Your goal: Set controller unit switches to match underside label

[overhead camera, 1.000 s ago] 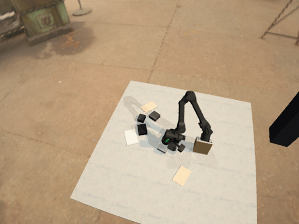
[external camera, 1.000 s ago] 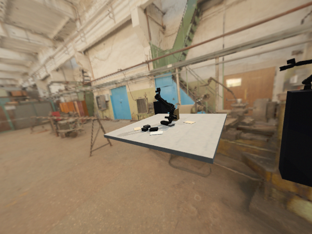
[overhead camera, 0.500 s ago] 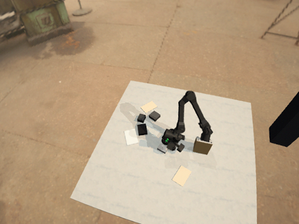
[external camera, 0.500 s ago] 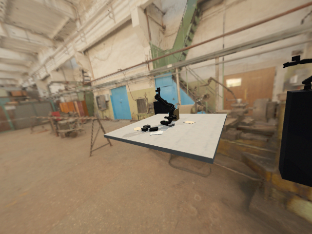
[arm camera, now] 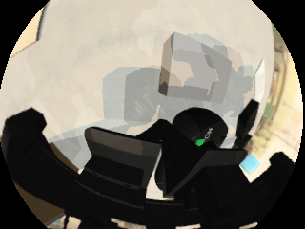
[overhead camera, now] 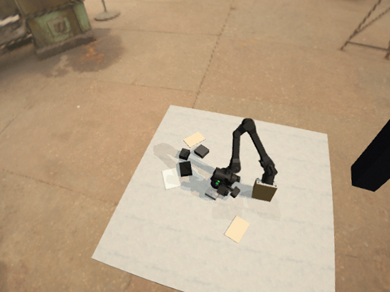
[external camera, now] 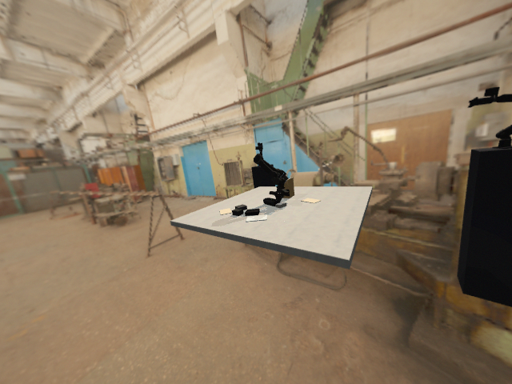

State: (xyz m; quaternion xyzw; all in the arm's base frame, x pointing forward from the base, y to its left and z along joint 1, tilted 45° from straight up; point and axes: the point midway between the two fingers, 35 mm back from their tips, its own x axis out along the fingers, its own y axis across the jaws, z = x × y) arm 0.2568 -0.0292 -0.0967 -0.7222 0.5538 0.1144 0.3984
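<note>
The gripper [overhead camera: 226,190] is hanging low over the bench [overhead camera: 187,263], fingers pressed together on nothing — just beside it, the grey controller unit [overhead camera: 211,194] is lying half hidden under the wrist. Farther off, three dark modules [overhead camera: 185,168] are sitting among pale cards [overhead camera: 194,139].

The grey controller unit [overhead camera: 211,194] lies on the bench, largely hidden.
</note>
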